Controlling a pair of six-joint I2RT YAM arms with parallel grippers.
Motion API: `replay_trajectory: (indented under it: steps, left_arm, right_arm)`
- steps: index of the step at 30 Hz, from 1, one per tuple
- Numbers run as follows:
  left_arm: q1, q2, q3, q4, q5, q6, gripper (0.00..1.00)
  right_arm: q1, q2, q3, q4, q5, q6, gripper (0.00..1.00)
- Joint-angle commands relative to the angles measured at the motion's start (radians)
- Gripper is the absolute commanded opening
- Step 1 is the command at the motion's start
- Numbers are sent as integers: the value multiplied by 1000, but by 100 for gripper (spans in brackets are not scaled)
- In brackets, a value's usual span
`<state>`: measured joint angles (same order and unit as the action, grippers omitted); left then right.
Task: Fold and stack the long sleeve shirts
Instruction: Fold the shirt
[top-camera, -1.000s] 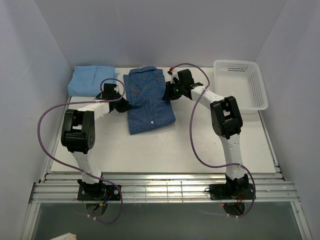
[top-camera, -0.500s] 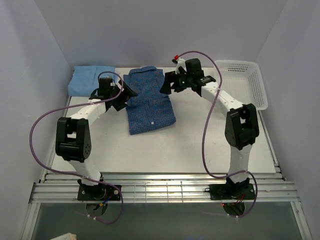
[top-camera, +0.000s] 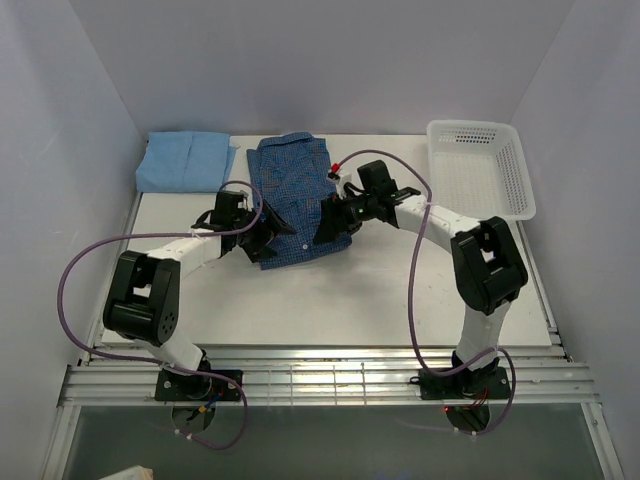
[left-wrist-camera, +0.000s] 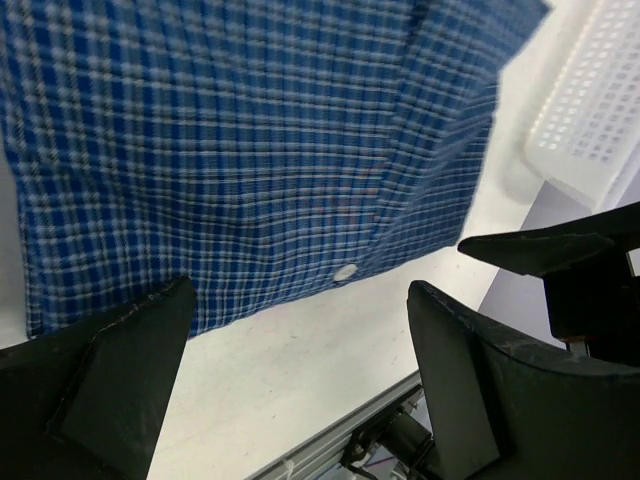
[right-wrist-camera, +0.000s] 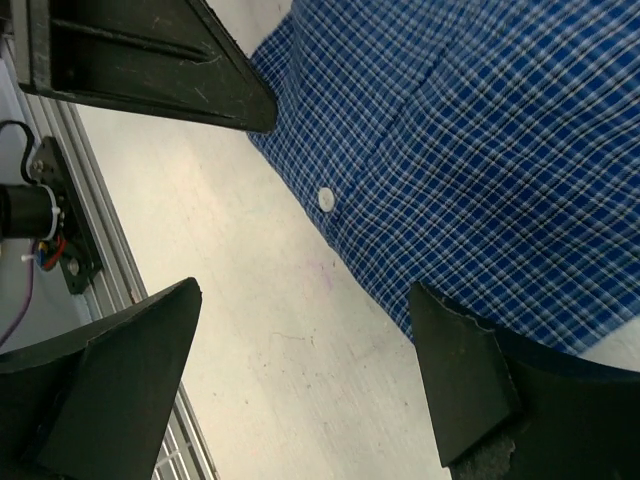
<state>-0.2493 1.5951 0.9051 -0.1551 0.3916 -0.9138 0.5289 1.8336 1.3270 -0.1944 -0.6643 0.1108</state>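
Top external view shows the dark blue checked shirt (top-camera: 295, 190) lying in the middle of the worktop (top-camera: 330, 300), toward the far side. The light blue shirt (top-camera: 185, 162) sits in the far left corner. The left pincer (top-camera: 260, 238) and right pincer (top-camera: 330, 224) hover by its near corners, both spread wide and holding nothing. I think they are about to grab it. Next, each should dip down and pinch a corner.

Looking down past spread fingers (right-wrist-camera: 100, 390) at dark blue checked shirt (right-wrist-camera: 480, 130), white button (right-wrist-camera: 325, 198) near its edge, on pale surface (right-wrist-camera: 270, 350).
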Motion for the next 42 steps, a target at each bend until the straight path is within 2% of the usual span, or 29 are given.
replay_trajectory:
  steps: [1, 9, 16, 21, 26, 31, 36, 42]
  left_arm:
    - [2, 15, -35, 80, 39, -50, 98]
    - [8, 153, 0, 46, 12, -14, 98]
    - [56, 183, 9, -43, -26, 16, 98]
    - [58, 219, 75, -132, -77, 69, 98]
    - [62, 224, 103, -182, -102, 96, 98]
    - [82, 163, 25, -250, -145, 116, 98]
    - [134, 123, -8, -291, -221, 164, 98]
    - [147, 160, 61, -267, -226, 187, 98]
  right_arm:
    - [-1, 50, 6, 21, -38, -39, 90]
    - [-36, 220, 11, 36, 68, -45, 90]
    - [-50, 230, -139, 105, 65, -42, 90]
    - [-23, 158, -322, 243, 11, 42, 90]
    - [68, 81, -466, 317, 29, 125, 90]
    - [178, 15, -580, 417, 69, 262, 90]
    - [324, -14, -543, 366, 126, 266, 90]
    - [466, 39, -442, 385, 161, 323, 90]
